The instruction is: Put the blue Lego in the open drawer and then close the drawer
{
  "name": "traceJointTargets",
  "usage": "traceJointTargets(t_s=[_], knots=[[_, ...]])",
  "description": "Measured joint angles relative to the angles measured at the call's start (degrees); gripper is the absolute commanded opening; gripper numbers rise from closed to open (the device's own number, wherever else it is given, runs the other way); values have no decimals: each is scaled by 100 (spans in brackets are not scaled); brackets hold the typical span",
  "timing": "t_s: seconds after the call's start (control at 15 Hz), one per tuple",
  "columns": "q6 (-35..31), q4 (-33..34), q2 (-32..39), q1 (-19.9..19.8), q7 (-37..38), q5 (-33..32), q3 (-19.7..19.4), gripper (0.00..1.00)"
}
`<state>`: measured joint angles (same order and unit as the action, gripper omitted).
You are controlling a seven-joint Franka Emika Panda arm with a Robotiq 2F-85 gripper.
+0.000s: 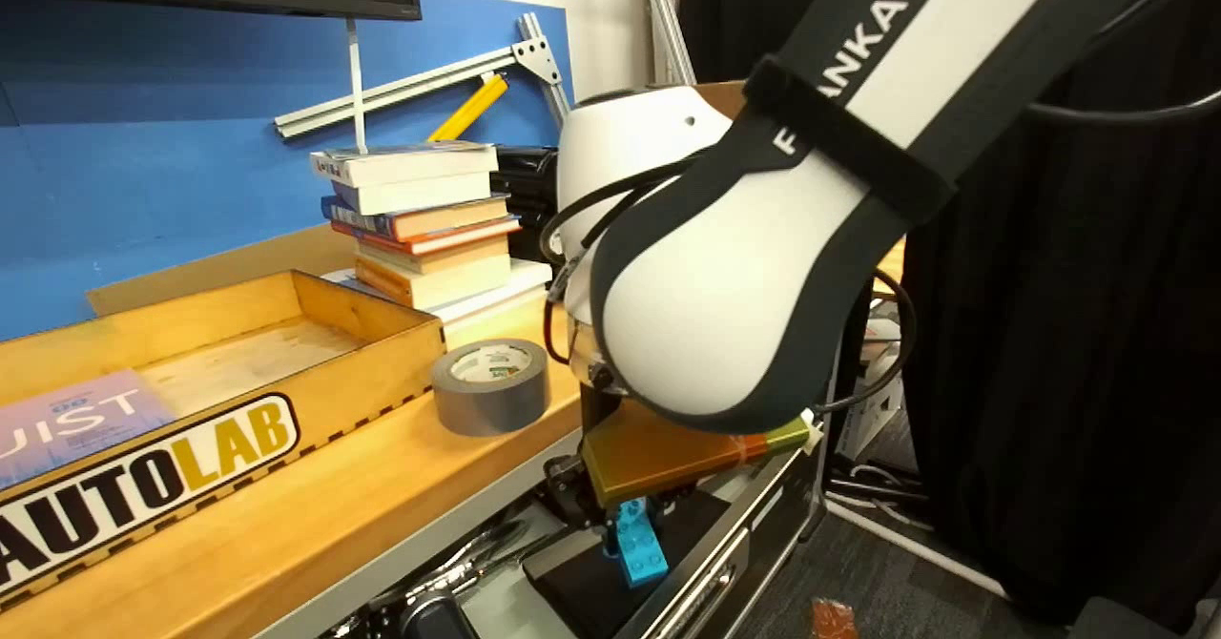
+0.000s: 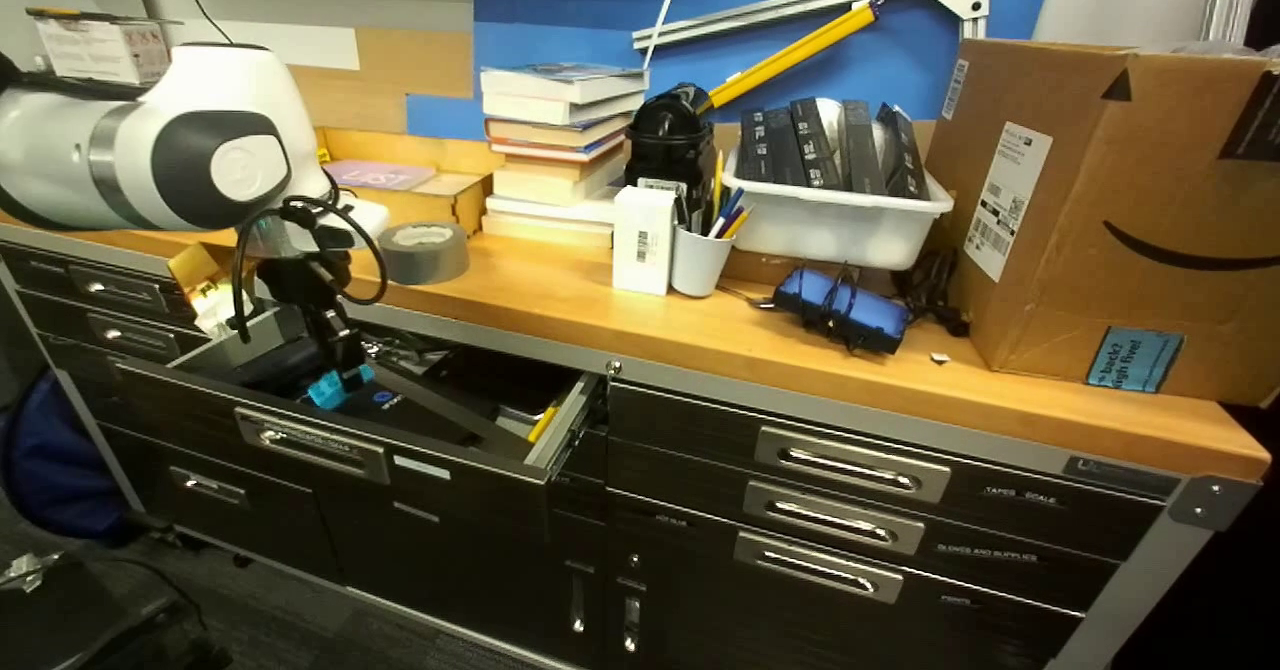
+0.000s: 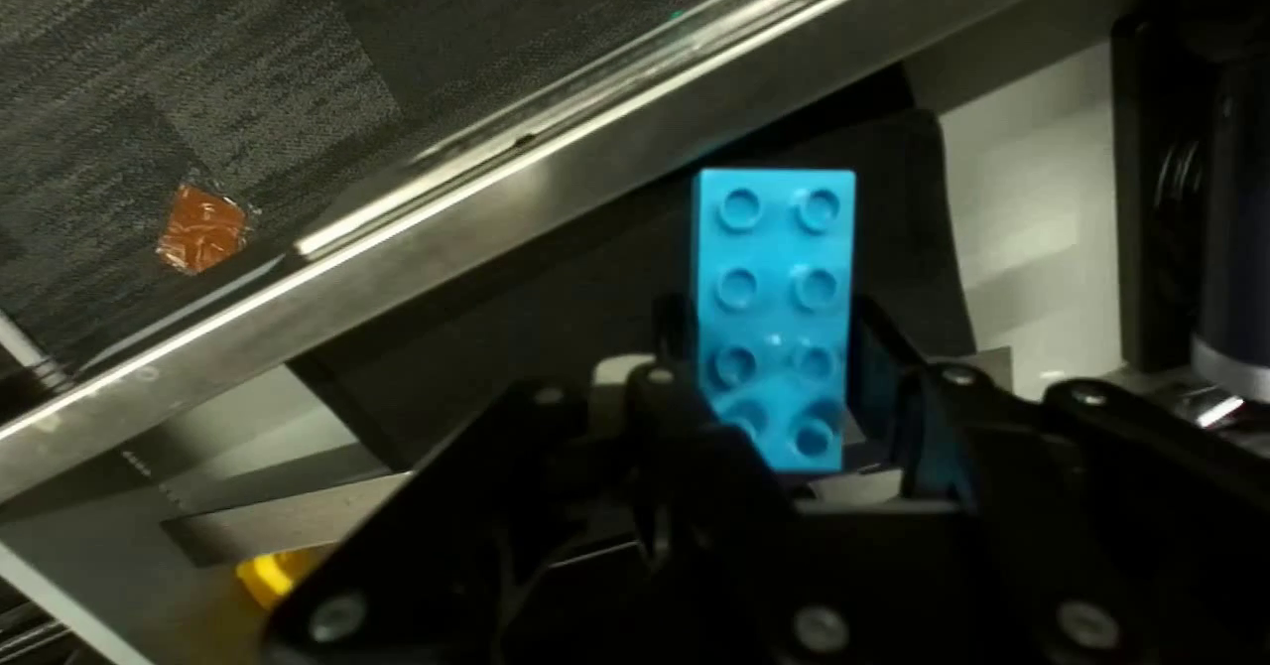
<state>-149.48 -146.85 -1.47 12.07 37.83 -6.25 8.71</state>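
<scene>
Wooden benchtop [image 2: 540, 280]: AUTOLAB tray [image 1: 358, 383], book stack [image 2: 560, 158], duct-tape roll [image 1: 488, 412], white carton [image 2: 640, 242], pen cup [image 2: 700, 266], cord-wrapped blue object [image 2: 815, 300], smile-printed cardboard box [image 2: 1110, 220].

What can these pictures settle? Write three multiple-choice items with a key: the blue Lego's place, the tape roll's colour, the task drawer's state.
1. The blue Lego is:
A) on the books
B) on the floor
C) in the gripper

2. The tape roll is:
A) grey
B) orange
C) green

3. The drawer under the blue Lego is:
A) shut
B) open
C) on the floor

1 C: the wrist view shows fingers at both its sides.
2 A: its side is grey in both exterior views.
3 B: in an exterior view its interior shows behind its front.
</scene>
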Motion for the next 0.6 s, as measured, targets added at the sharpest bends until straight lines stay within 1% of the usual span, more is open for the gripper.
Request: traceJointTargets(t_s=[0.2, 0.27, 0.47, 0.6], knots=[[-79, -141, -131, -129, -17, 127, -5, 99], [-79, -195, -191, -129, -42, 209, 11, 100], [-3, -445, -471, -95, -318, 643, 115, 100], [375, -605, -712, -36, -677, 989, 192, 100]])
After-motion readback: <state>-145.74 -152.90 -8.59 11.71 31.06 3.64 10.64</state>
